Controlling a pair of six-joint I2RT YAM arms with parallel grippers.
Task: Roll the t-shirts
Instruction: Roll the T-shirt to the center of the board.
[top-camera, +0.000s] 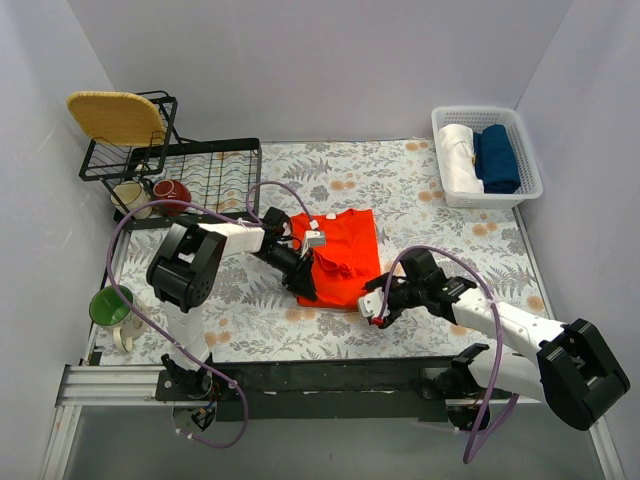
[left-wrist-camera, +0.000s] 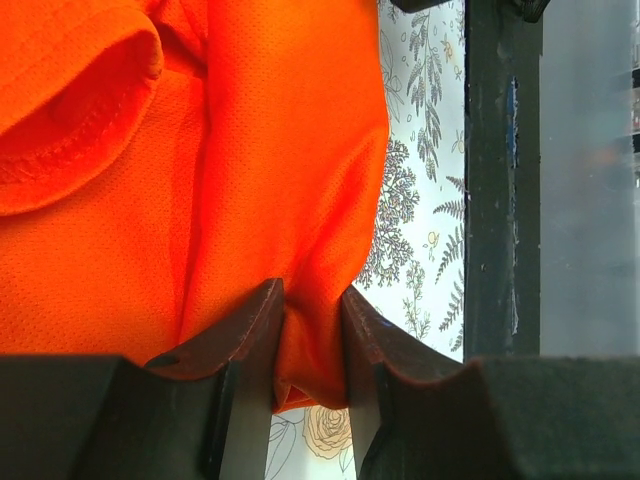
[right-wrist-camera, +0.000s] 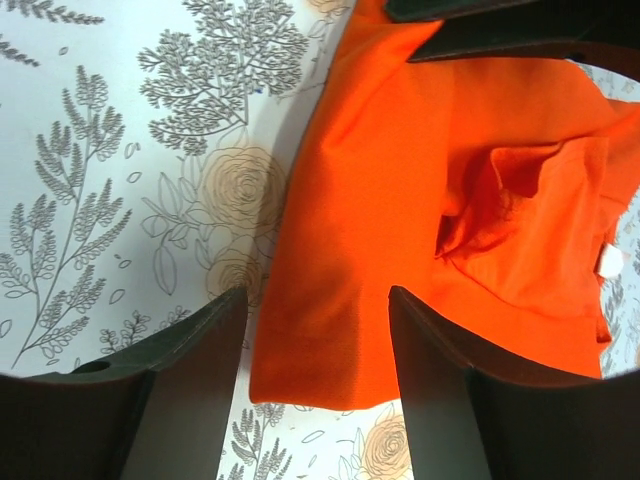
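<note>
The orange-red t-shirt (top-camera: 342, 255) lies partly folded on the floral tablecloth at mid-table. My left gripper (top-camera: 306, 273) is at the t-shirt's near left edge. In the left wrist view the left gripper (left-wrist-camera: 312, 335) is part open around a fold of the t-shirt (left-wrist-camera: 200, 180). My right gripper (top-camera: 376, 301) is open at the t-shirt's near right corner. In the right wrist view the right gripper (right-wrist-camera: 315, 310) has its jaws wide apart on either side of the t-shirt's (right-wrist-camera: 400, 190) corner, without pinching it.
A white basket (top-camera: 531, 176) at the back right holds a white bundle (top-camera: 459, 155) and a dark blue bundle (top-camera: 497, 158). A black wire rack (top-camera: 215, 172) with a yellow woven plate (top-camera: 117, 117) stands at the back left. Mugs: red (top-camera: 172, 190), cream (top-camera: 130, 196), green (top-camera: 110, 305).
</note>
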